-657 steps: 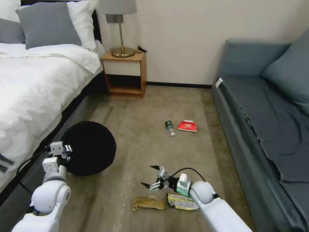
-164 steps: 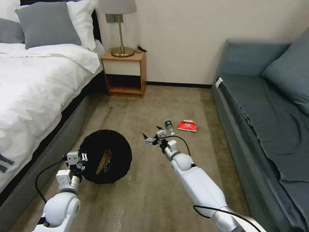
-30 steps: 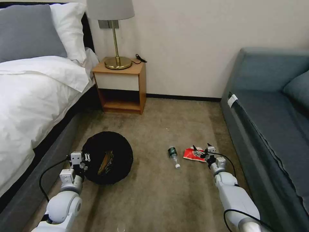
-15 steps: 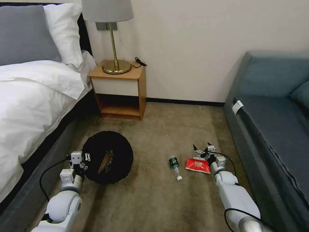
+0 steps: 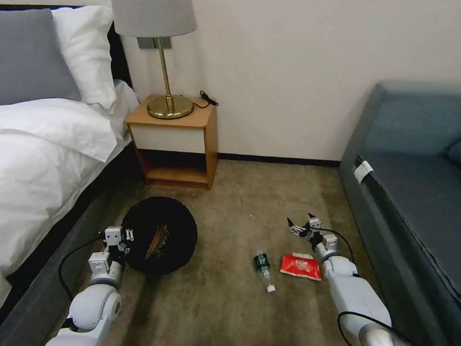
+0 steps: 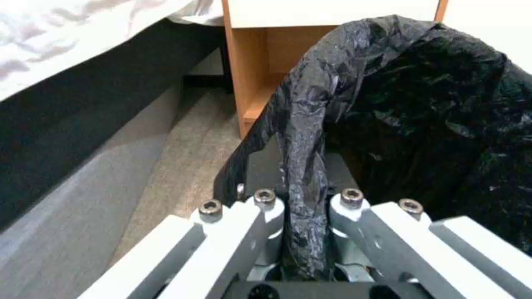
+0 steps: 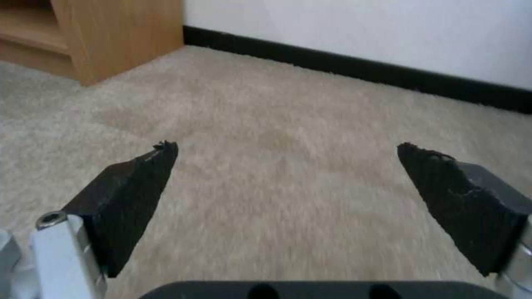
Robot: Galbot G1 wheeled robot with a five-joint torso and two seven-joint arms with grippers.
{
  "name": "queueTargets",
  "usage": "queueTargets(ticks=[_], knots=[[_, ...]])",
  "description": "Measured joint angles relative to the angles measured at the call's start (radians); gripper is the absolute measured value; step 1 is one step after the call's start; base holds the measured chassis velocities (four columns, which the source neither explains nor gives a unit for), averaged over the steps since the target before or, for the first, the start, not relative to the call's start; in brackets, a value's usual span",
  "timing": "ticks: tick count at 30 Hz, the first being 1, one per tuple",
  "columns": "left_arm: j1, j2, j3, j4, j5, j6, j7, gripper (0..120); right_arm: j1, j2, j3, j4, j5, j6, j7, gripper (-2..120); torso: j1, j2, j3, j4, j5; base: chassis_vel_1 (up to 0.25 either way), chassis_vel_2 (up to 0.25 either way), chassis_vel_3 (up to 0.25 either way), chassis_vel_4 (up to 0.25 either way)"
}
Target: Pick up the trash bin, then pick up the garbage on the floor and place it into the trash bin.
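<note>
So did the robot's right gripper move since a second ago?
Yes. A second ago the right gripper hung over the flat red snack packet; now it hangs open past it, nearer the wall's black baseboard.

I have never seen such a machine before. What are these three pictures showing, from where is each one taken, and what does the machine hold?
This is a wheeled robot with two arms, tidying a bedroom. The wide picture comes from a camera on its head, looking down at the carpet. There the left gripper pinches the rim of the trash bin, a round bin lined with a black bag; some litter already lies inside. The right gripper hangs open and empty above the carpet, just beyond the red snack packet. A small clear bottle lies beside that packet.

The other two pictures come from cameras on the wrists. The left wrist view shows the fingers closed on the black bag. The right wrist view shows two black fingertips spread wide over bare carpet.
</note>
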Motion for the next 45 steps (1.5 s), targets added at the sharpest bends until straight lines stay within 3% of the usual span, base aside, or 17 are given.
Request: queueTargets(ticks=[15,22,31,45], knots=[[-0.001,0.000,-0.008,0.013,-0.001,-0.007,0.003,4,0.039,-0.069,-0.183,0.131,0.012,-0.077,-0.006,100,0.000,0.000,0.000,0.0001,-0.0004,-0.009,0.020,0.013,-0.011],[0.007,-0.008,-0.018,0.021,0.004,-0.013,-0.008,4,0.020,-0.120,-0.245,0.228,0.008,-0.166,-0.096,100,0.000,0.000,0.000,0.0001,-0.0002,0.000,0.000,0.000,0.000],[0.026,-0.023,-0.029,-0.015,0.019,-0.001,-0.021,4,-0.049,-0.157,-0.253,0.345,-0.037,-0.261,-0.309,100,0.000,0.000,0.000,0.0001,-0.0004,0.000,0.000,0.000,0.000],[0.022,-0.034,-0.020,-0.012,0.045,-0.001,-0.025,4,-0.140,-0.200,-0.274,0.425,-0.060,-0.290,-0.394,100,0.000,0.000,0.000,-0.0001,-0.0002,0.000,0.000,0.000,0.000]])
